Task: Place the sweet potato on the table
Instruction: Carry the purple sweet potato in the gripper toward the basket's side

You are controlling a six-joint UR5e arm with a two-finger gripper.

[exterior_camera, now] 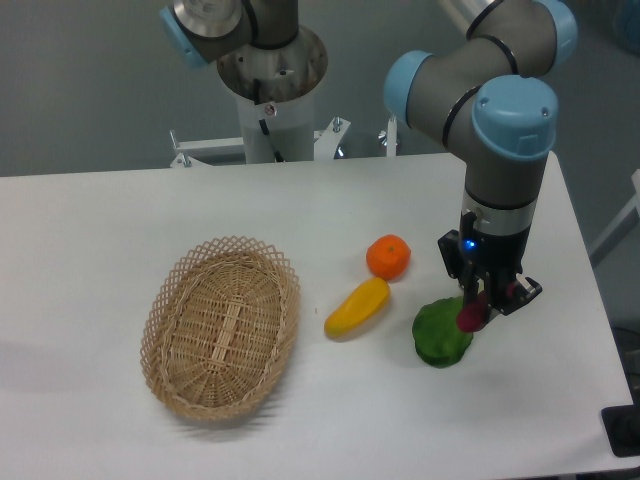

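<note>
A robot arm reaches down over a white table [120, 215]. Its pincer [481, 308] points downward with its two fingers closed around the sweet potato [472, 312], a small magenta tuber held roughly upright well above the tabletop. Directly to the pincer's left, touching or overlapping the tuber from this angle (I cannot tell which), sits a green leafy vegetable [440, 334]. Further left lie a yellow vegetable [357, 308] and a round orange fruit [388, 257]. Well left of the pincer rests an oval wicker basket [221, 327].
</note>
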